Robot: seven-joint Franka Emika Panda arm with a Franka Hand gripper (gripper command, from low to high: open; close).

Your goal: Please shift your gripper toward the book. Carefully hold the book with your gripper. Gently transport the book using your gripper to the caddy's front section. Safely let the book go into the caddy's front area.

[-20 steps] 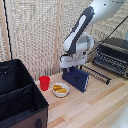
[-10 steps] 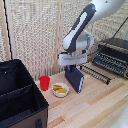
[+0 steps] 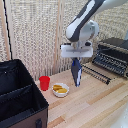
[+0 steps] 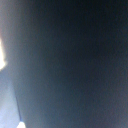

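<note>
In the exterior view the dark navy book (image 3: pixel 76 73) hangs upright and edge-on above the wooden table, just right of the bowl. My gripper (image 3: pixel 75 59) is shut on the book's top edge, under the white block of the arm. The black caddy (image 3: pixel 15 75), with its inner divider, stands at the exterior view's left, well apart from the book. In the wrist view the book (image 4: pixel 70 60) is a blurred dark blue surface that fills nearly the whole picture, and the fingers do not show there.
A red cup (image 3: pixel 44 83) and a small white bowl of yellow food (image 3: pixel 60 89) stand between the caddy and the book. A black-and-silver toaster oven (image 3: pixel 113 56) with a metal rack (image 3: pixel 98 73) in front sits at the exterior view's right.
The book has come up off the table in the gripper's hold and now hangs narrower, more edge-on. The cup, bowl and caddy have not moved.
</note>
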